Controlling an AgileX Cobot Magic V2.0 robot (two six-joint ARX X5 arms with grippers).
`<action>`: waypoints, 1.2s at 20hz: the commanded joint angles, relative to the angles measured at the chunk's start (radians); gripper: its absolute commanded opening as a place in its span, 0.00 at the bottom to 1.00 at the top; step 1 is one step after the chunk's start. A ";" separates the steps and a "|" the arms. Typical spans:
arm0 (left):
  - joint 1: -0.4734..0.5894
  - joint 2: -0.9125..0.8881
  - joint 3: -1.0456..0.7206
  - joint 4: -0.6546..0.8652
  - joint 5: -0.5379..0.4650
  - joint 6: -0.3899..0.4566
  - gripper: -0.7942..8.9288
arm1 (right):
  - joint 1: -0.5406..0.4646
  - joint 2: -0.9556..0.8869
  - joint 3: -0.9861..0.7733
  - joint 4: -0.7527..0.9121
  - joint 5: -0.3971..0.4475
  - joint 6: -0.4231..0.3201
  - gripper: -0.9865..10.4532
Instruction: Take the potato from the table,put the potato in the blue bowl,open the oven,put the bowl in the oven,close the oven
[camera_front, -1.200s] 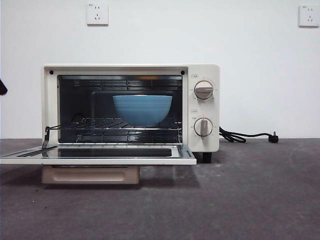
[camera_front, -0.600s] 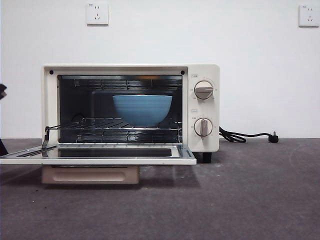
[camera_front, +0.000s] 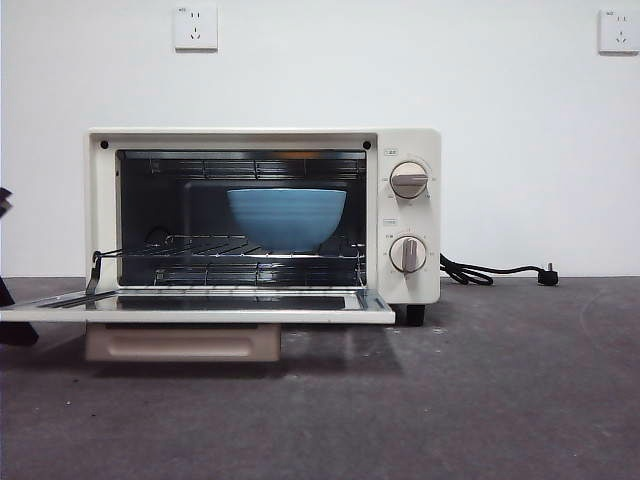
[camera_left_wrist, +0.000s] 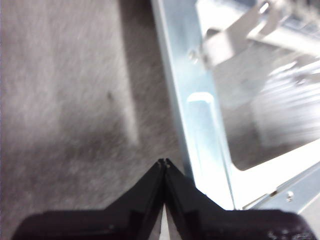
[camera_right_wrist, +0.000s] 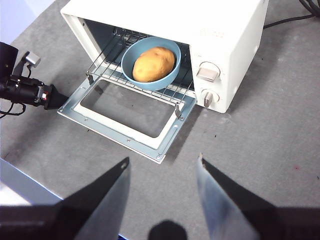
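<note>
Beside the side rail of the lowered oven door (camera_left_wrist: 207, 125), at the lower centre of the left wrist view, the left gripper (camera_left_wrist: 164, 162) has its fingers (camera_left_wrist: 145, 192) pressed together to a point, gripping nothing; they hang just over the bench (camera_left_wrist: 65, 100), touching the door's edge and starting to lift it. Closed fingers at the door's outer edge suit a push from below, so the step in hand is judged to be closing the oven. In the front view this arm shows only as a dark tip at the left edge, by the door's corner. The right gripper (camera_right_wrist: 161, 170) hangs high and well back, its fingers (camera_right_wrist: 107, 200) part open and empty, at the lower middle of the right wrist view; it appears to wait, keeping clear of the door's swing. From there the left arm (camera_right_wrist: 27, 90) is seen at the left edge, just beside the door. The oven (camera_front: 262, 215) stands centre frame with its door (camera_front: 200, 308) lying almost flat. The blue bowl (camera_front: 286, 218) sits on the wire rack (camera_front: 200, 248), the potato (camera_right_wrist: 153, 64) resting inside it, so loading looks complete. Two knobs (camera_front: 408, 180) face front; the cord (camera_front: 490, 272) trails to the right across the bench (camera_front: 480, 400). Only the closing remains
</note>
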 joint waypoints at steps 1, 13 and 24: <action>0.017 0.001 -0.003 0.068 0.140 -0.068 0.07 | 0.002 -0.001 0.000 0.002 0.002 -0.003 0.28; 0.032 -0.018 0.002 0.727 0.143 -0.526 0.07 | 0.002 -0.001 0.000 -0.013 0.002 0.019 0.28; -0.013 -0.139 0.002 0.653 0.200 -0.526 0.08 | 0.002 0.001 0.000 -0.053 -0.002 0.019 0.28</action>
